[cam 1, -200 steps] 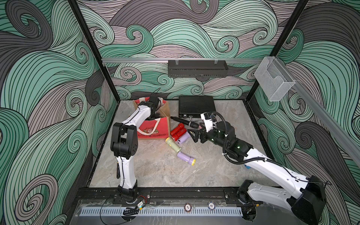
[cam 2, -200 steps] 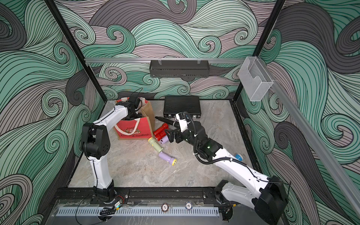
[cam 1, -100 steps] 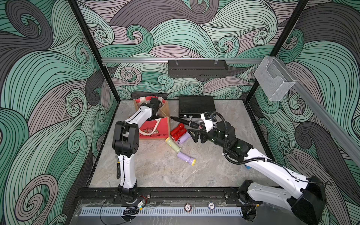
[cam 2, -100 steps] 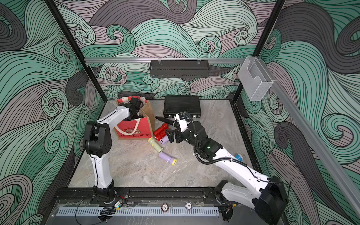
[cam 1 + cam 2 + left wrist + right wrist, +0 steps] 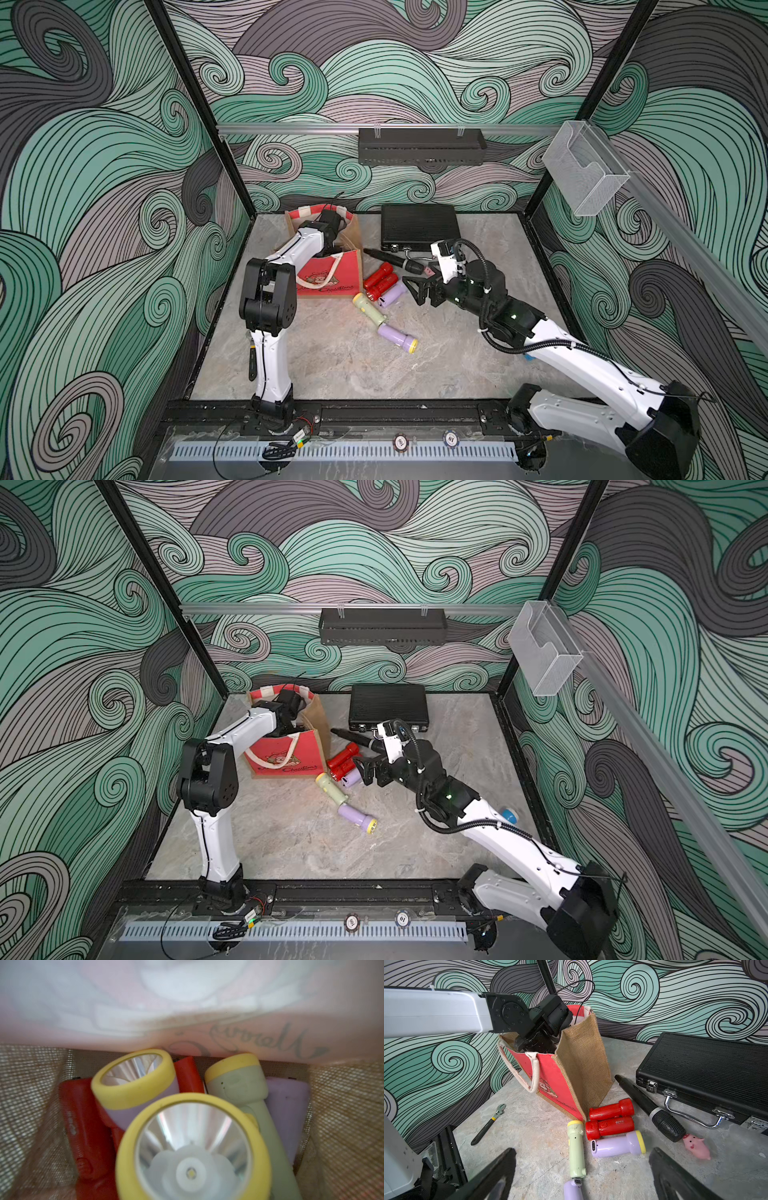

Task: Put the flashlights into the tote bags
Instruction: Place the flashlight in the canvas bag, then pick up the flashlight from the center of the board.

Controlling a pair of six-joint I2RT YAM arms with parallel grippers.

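In a top view: left gripper hidden inside tote bag [image 5: 328, 274], grip unclear; right gripper [image 5: 415, 289] spread wide, loose flashlights [image 5: 380, 282] just ahead. Left wrist: several lie piled in the bag, close beneath. Right wrist: lilac flashlight [image 5: 616, 1144] ahead of the jaws. Probably light, stiff, slick plastic, so pinch mid-barrel.

Clearance around the tote bag [image 5: 332, 279]
The left arm [image 5: 300, 249] fills the bag mouth; flashlights [image 5: 381, 284], a black stick [image 5: 388, 261] and a case [image 5: 419, 226] crowd its right side; the table [image 5: 332, 370] in front lies open.
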